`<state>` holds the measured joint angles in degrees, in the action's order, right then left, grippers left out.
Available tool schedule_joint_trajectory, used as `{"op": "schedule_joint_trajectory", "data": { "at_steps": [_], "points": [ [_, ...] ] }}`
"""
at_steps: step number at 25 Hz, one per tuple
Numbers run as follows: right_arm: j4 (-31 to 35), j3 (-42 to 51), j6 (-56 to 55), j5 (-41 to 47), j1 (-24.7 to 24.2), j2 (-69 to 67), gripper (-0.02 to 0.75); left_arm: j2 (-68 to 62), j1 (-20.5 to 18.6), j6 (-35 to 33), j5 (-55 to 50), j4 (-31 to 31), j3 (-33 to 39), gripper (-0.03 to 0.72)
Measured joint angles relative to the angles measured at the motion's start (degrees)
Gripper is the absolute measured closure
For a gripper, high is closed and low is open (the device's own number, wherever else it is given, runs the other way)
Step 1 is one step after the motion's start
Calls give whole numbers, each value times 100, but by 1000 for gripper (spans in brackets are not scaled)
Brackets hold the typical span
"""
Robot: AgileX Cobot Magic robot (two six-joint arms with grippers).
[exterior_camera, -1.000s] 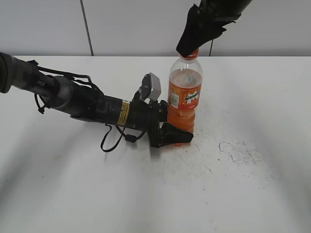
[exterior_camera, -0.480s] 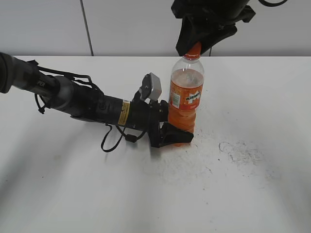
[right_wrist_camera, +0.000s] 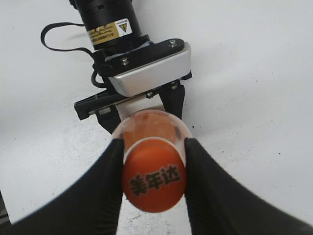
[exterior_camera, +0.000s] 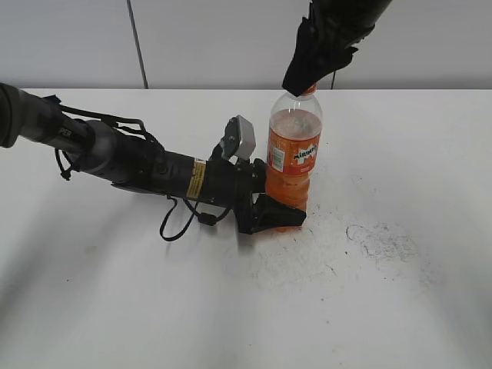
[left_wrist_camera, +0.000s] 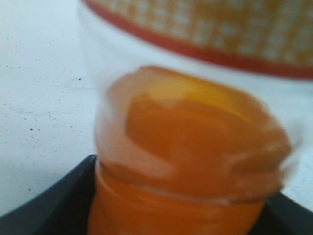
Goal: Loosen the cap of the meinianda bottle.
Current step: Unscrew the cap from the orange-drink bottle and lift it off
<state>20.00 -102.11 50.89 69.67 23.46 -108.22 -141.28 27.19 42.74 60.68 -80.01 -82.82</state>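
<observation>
The meinianda bottle [exterior_camera: 293,157] stands upright on the white table, clear plastic with orange drink and an orange label. My left gripper [exterior_camera: 275,211] is shut on its lower body; the left wrist view shows the bottle [left_wrist_camera: 195,147] filling the frame between the black jaws. My right gripper [exterior_camera: 307,77] comes down from above and is shut on the orange cap [right_wrist_camera: 154,180], which bears dark characters on top, one finger on each side. In the exterior view the cap is almost hidden by the fingers.
The white table [exterior_camera: 384,307] has a scuffed patch with dark specks [exterior_camera: 380,238] to the right of the bottle. The left arm [exterior_camera: 138,165] lies low across the table from the left. A wall stands behind.
The right gripper has turned about the cap over the last second, its fingers swinging round the bottle's top. The bottle and the left gripper have stayed in place.
</observation>
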Motion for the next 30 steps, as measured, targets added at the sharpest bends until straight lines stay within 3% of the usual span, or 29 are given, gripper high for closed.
{"op": "schedule_joint_trajectory", "data": {
  "at_steps": [5,9,12,16,20,23,26,30],
  "points": [
    [155,0,284,15,0,0,438,0,0,-17,6,-12,0,127],
    [377,6,-961,15,0,33,214,0,0,-13,6,-12,0,127],
    [308,6,-2611,0,0,67,149,0,0,-13,6,-12,0,127],
    [-148,6,-4526,0,0,72,216,0,0,-13,6,-12,0,127],
    [-214,6,-4746,0,0,72,342,0,0,-10,0,-2,0,127],
    [-203,6,-4391,0,5,74,462,0,0,-6,0,10,0,127],
    [-203,6,-3614,0,5,89,463,0,6,1,0,10,0,127],
    [-156,6,-1395,0,5,101,467,0,6,-5,0,10,0,127]
  ]
}}
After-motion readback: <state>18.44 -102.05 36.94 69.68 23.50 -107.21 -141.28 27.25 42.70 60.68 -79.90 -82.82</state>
